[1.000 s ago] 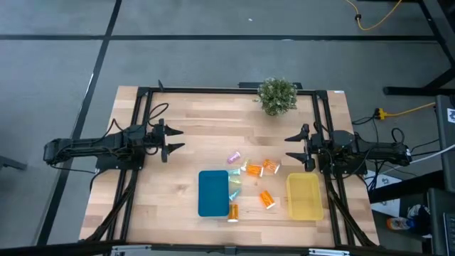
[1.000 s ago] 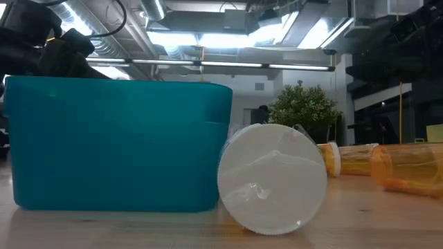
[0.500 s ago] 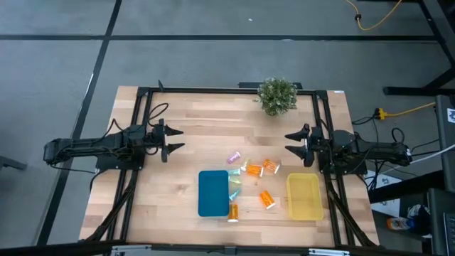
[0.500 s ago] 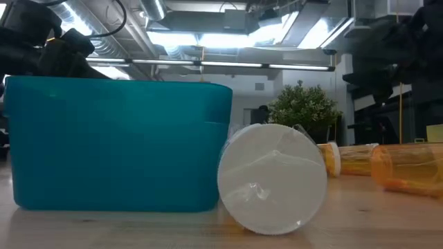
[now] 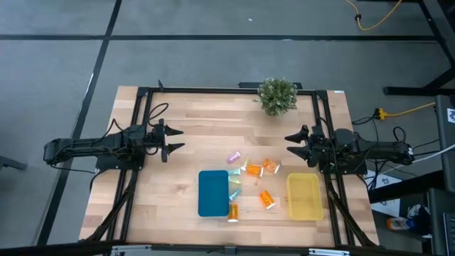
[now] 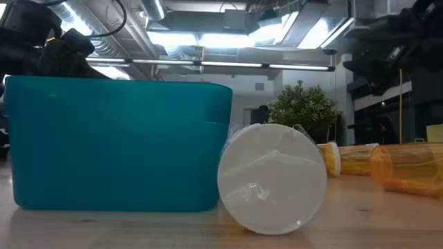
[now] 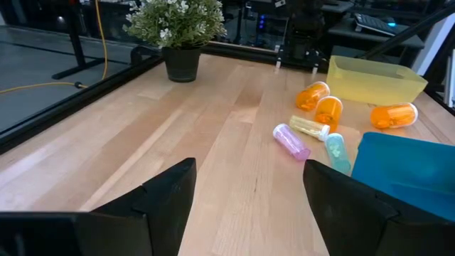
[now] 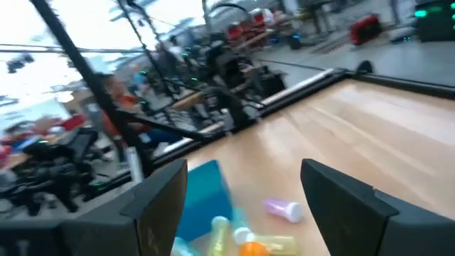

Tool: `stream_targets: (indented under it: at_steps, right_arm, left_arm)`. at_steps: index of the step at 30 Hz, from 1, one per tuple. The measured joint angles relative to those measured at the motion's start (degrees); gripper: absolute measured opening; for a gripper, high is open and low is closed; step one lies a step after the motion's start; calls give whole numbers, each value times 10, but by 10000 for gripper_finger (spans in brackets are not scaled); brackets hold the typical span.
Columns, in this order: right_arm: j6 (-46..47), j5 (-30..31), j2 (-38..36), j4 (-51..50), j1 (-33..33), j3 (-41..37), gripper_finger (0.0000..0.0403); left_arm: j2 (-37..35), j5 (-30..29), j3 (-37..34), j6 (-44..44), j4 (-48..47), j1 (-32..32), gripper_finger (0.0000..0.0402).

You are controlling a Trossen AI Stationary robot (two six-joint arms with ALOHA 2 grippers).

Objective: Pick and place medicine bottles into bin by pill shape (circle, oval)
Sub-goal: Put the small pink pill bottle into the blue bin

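Several medicine bottles lie on their sides on the wood table between the blue bin and the yellow bin: a purple one, orange ones and a teal one. My left gripper is open and empty at the table's left, above the wood. My right gripper is open and empty at the table's right, beyond the yellow bin's far end. The left wrist view shows the purple bottle, the teal bottle and both bins.
A potted green plant stands at the far edge, right of the middle. A black frame runs round the table top. Bare wood lies between my left gripper and the bottles. In the low view a white-capped bottle lies against the blue bin.
My right gripper has shifted a little toward the table's far edge and left, turning as it goes; it stays open and empty. My left arm, the bottles and the bins have kept still.
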Motion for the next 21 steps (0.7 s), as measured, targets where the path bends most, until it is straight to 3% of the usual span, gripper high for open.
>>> stream_targets:
  at_steps: [5, 21]
  right_arm:
    - [-32, 31, 84, -7, -22, 48, 276]
    - [-46, 9, 443, -128, -105, 305, 276]
  left_arm:
    - [0, 0, 0, 0, 0, 0, 254]
    - [0, 0, 0, 0, 0, 0, 254]
